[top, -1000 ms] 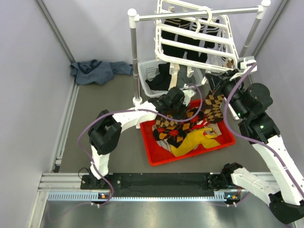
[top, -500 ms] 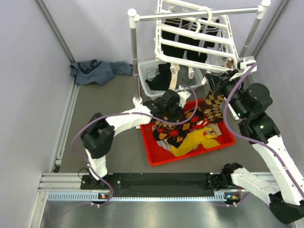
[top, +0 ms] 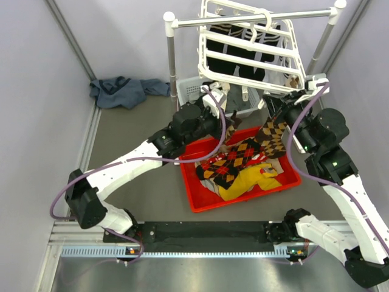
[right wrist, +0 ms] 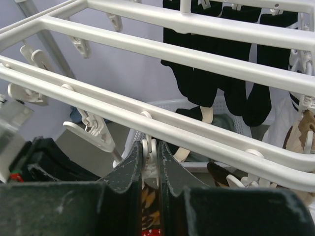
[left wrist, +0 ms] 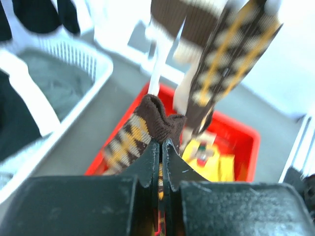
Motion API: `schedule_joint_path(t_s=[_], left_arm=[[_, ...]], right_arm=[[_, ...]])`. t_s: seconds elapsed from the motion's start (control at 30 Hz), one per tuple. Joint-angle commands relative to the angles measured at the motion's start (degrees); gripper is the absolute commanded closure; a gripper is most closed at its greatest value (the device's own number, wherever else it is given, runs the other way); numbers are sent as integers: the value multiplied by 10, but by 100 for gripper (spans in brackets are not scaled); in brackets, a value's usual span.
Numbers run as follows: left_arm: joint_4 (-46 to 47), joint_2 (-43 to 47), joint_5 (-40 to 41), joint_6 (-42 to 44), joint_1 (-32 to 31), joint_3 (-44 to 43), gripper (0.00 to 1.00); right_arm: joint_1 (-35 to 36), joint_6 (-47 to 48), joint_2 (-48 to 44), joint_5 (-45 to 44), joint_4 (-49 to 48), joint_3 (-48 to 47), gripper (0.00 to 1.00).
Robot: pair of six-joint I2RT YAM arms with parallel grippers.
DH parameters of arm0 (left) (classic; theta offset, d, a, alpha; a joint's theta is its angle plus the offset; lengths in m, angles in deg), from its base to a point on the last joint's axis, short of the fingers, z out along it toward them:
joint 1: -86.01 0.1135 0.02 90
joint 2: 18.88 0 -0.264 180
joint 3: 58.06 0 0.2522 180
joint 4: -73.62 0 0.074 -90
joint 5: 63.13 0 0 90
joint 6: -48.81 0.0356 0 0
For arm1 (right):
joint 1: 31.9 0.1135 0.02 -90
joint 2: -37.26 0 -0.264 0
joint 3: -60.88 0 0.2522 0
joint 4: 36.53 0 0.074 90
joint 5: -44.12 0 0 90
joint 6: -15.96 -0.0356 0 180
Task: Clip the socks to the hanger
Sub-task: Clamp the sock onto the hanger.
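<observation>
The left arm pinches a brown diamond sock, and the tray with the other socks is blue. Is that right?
Not quite. The tray is red, not blue, as the top external view shows. The rest is right: the left gripper has its jaws shut on the brown diamond sock, and more socks lie in the tray.

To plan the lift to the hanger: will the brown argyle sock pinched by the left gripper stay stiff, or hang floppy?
Probably floppy: the sock crumples over itself where the left gripper pinches it, and the rest droops toward the red tray. Likely light, since a narrow pinch on the cuff carries it. The ribbed knit looks grippy, so slipping seems unlikely.
</observation>
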Motion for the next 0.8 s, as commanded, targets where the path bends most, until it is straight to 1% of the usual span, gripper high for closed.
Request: schedule_joint_path(t_s=[0.0,0.27,0.33,0.77], left_arm=[[101,22,-4,-34,2,3,100],[209,6,-44,-74,2,-10,100],[224,-1,-49,-79,2,-11,100],[251,-30,-106,-94,2,-37,100]], right_arm=[[-2,-9,-10,8,-21,7,96],[-1,-17,-15,28,-35,11,96],[-1,-19,-16,45,-39,10,96],[-1,-18,-21,79,-55,17,96]])
